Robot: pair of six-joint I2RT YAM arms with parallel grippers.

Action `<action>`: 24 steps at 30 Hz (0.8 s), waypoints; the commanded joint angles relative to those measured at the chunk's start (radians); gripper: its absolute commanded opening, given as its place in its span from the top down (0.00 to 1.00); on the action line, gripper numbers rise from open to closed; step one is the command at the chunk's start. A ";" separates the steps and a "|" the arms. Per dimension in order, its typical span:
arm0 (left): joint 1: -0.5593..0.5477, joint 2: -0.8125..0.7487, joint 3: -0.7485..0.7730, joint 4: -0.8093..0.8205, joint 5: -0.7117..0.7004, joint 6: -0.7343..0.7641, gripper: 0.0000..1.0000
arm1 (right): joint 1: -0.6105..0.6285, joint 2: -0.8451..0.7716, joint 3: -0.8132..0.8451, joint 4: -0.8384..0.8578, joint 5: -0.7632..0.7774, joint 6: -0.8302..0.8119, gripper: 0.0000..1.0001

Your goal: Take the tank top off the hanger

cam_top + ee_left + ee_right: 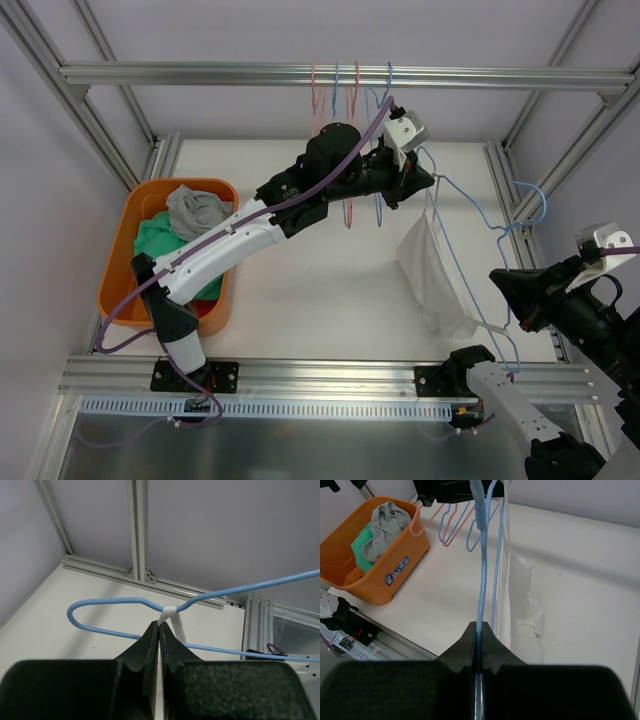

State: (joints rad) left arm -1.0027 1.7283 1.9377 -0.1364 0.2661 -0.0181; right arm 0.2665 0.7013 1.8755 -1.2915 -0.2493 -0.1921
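Observation:
A white tank top hangs from a blue wire hanger held in the air over the right half of the table. In the left wrist view my left gripper is shut on the thin white strap just below where it loops over the blue hanger. From above, the left gripper sits at the hanger's far end. My right gripper is shut on the hanger's blue wire, with the tank top draped beside it. From above, the right gripper is at the near right.
An orange basket at the left holds a grey garment and a green one. Spare pink and blue hangers hang from the overhead rail behind the left arm. Aluminium frame posts line both sides.

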 commanded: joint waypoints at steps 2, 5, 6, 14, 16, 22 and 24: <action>-0.011 -0.033 0.004 0.060 -0.065 0.003 1.00 | 0.020 0.006 -0.010 0.028 0.044 -0.020 1.00; -0.022 -0.061 -0.003 0.067 -0.253 -0.014 1.00 | 0.023 -0.011 -0.065 0.014 0.065 -0.043 1.00; -0.025 -0.064 -0.002 0.067 -0.331 -0.029 1.00 | 0.023 -0.019 -0.084 0.011 0.058 -0.046 1.00; -0.024 -0.035 0.082 0.052 -0.728 -0.048 1.00 | 0.023 -0.147 -0.200 0.017 -0.105 -0.099 1.00; -0.024 -0.010 0.128 0.028 -0.737 -0.052 1.00 | 0.023 -0.164 -0.179 0.015 -0.082 -0.093 1.00; -0.022 -0.009 0.139 -0.020 -0.615 -0.083 1.00 | 0.023 -0.207 -0.145 0.027 -0.009 -0.096 1.00; -0.024 -0.042 0.113 -0.016 -0.449 -0.097 1.00 | 0.025 -0.217 -0.145 0.053 0.048 -0.081 1.00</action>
State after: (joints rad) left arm -1.0256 1.7290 2.0567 -0.1574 -0.3382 -0.0822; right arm 0.2844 0.4896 1.7164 -1.2907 -0.2668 -0.2726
